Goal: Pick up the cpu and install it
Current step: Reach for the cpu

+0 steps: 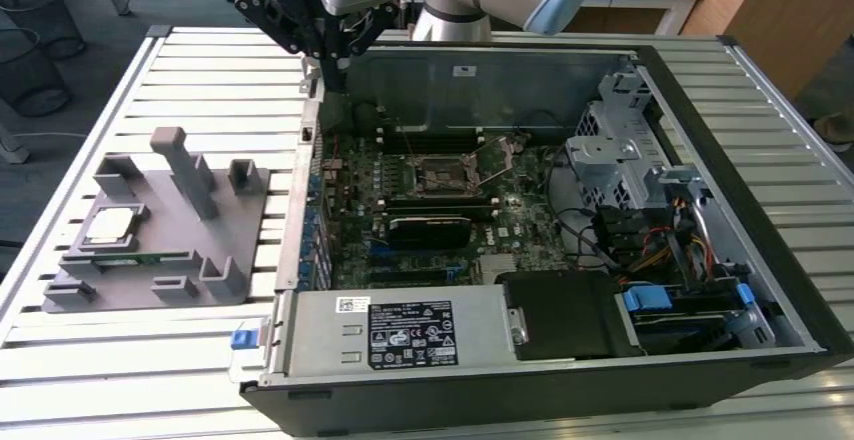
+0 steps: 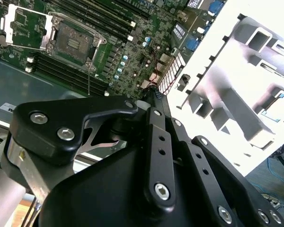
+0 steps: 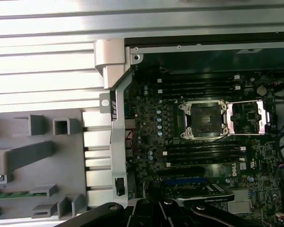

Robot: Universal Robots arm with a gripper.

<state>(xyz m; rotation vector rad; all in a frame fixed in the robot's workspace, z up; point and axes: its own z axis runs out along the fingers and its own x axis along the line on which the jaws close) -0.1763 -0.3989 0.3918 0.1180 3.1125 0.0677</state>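
Nearest, at the lower centre of the exterior view, sat the labelled power supply (image 1: 400, 332) of the open computer case (image 1: 747, 260) on the slatted worktop (image 1: 134, 360). Further back, at middle left, the grey fixture (image 1: 200, 230) held the cpu (image 1: 110, 224) lying flat, with the green memory stick (image 1: 127, 257) just beside it. At centre the socket (image 1: 441, 172) lay bare, its frame standing open. Farthest, at upper left, the gripper (image 1: 327, 68) hung over the case's corner, well apart from the cpu. Its fingers (image 2: 157, 127) looked drawn together on nothing. A pinch on the thin, slick chip could probably slip or catch the stick, and a tilted landing could bend socket pins.
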